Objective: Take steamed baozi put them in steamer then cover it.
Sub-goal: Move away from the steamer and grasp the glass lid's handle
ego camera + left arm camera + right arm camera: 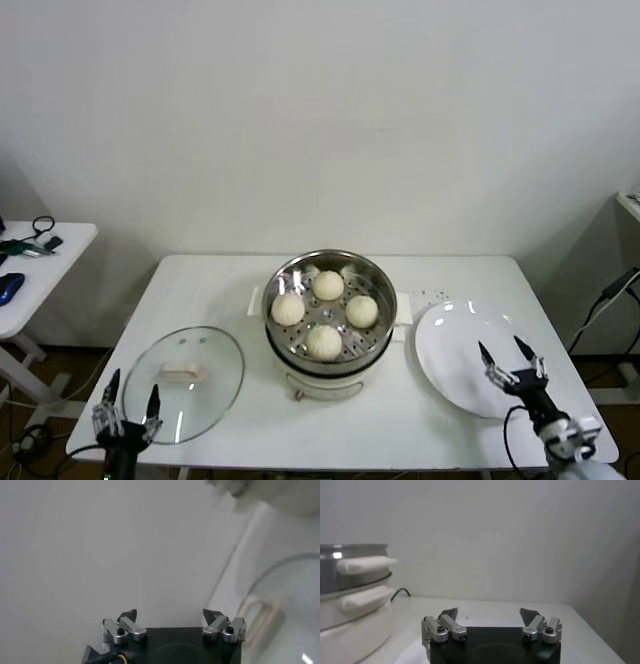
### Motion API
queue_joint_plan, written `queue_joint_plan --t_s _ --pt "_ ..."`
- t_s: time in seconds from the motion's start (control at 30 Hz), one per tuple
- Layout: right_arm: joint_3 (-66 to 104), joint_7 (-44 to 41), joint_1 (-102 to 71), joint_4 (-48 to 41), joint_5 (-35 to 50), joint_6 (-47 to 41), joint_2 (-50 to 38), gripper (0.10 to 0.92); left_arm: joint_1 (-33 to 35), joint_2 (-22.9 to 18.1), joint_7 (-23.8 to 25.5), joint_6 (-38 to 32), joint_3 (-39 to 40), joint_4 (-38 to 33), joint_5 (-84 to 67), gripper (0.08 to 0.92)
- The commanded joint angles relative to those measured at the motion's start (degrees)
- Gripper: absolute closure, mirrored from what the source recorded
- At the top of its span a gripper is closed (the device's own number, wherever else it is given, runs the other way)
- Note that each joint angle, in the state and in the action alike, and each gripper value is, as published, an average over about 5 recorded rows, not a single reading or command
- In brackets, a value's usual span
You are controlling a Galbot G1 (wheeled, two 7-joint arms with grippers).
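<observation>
Several cream-white baozi [325,312] sit inside the shiny steel steamer [372,275] on its cream pot base at the table's middle. The steamer also shows in the right wrist view [350,570]. The clear glass cover [220,385] with its cream handle lies flat on the table to the left of the steamer; its edge shows in the left wrist view [285,605]. My left gripper [130,397] is open and empty at the cover's near left edge. My right gripper [506,355] is open and empty over the white plate.
A flat white plate [450,350] lies right of the steamer. The white table [220,280] carries everything; its front edge is near both grippers. A side table [40,270] with cables stands at far left. A cable [610,295] hangs at right.
</observation>
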Motion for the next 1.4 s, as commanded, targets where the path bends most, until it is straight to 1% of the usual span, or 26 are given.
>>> queue_joint_plan --t_s 0.03,0.13,0.33,0.67,0.8,1.1,1.2,1.4 --pt "2.22 1.2 -9.39 -0.83 -2.69 4.25 6.64 0.203 -1.12 2.53 -10.86 1.35 0.35 10.45 24.86 0.177" --pt "2.1 1.34 -9.13 -0.89 -3.11 4.09 7.12 0.203 -3.61 2.41 -11.52 2.73 1.04 14.21 26.41 0.177" --pt "2.31 1.43 -9.09 -0.01 -3.93 3.3 7.46 0.203 -8.7 1.96 -11.52 3.41 1.2 18.22 27.98 0.177" --pt "3.44 1.45 -9.41 1.78 -3.93 2.35 7.34 0.203 -14.78 1.83 -7.58 3.33 2.69 21.21 27.76 0.177" --pt "3.68 1.45 -9.63 2.21 -3.87 2.41 7.53 0.203 -17.74 1.57 -6.33 3.15 3.23 23.9 28.11 0.177" --pt "4.18 1.42 -9.64 2.24 -3.82 2.5 7.88 0.203 -23.3 2.07 -5.95 1.81 3.91 29.09 28.14 0.186" --pt "4.16 1.39 -9.47 2.11 -3.87 2.41 7.96 0.203 -24.87 2.35 -6.75 1.15 3.93 30.72 27.73 0.24" --pt "4.1 1.33 -8.86 2.23 -4.12 1.89 8.24 0.203 -25.39 2.91 -7.83 0.14 3.89 31.6 26.39 0.411"
